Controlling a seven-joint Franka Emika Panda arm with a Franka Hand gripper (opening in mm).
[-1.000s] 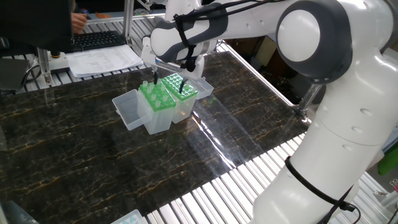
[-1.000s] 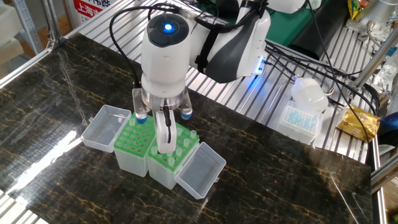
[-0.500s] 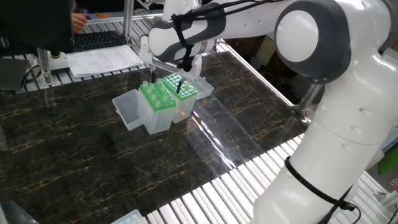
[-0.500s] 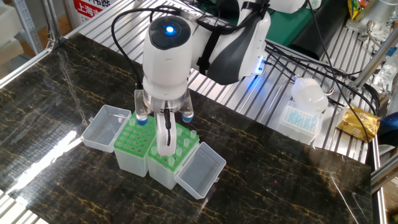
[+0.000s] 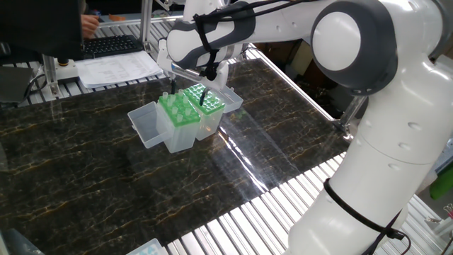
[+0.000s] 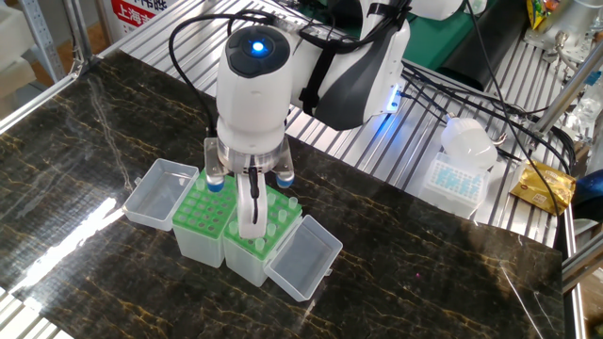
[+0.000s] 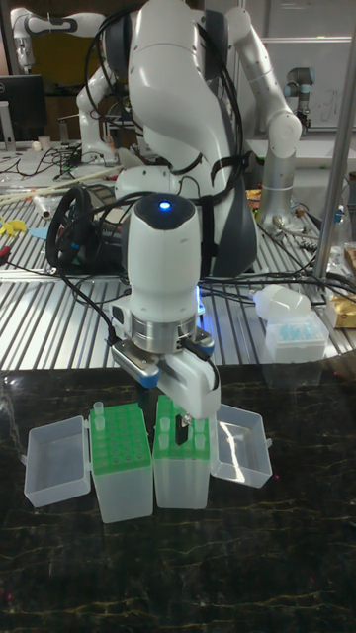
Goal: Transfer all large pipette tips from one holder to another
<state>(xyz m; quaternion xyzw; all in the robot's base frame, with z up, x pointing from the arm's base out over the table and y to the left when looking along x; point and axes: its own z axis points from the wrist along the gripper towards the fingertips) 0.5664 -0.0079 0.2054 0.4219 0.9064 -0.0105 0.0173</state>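
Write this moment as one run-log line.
arm: gripper over right-hand tip box | jaws: open | pipette tips: several in that box | left-hand tip box: one visible

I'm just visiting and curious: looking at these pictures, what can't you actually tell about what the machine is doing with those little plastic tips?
- How many large pipette tips stand in the right-hand green rack: the gripper hides part of it.
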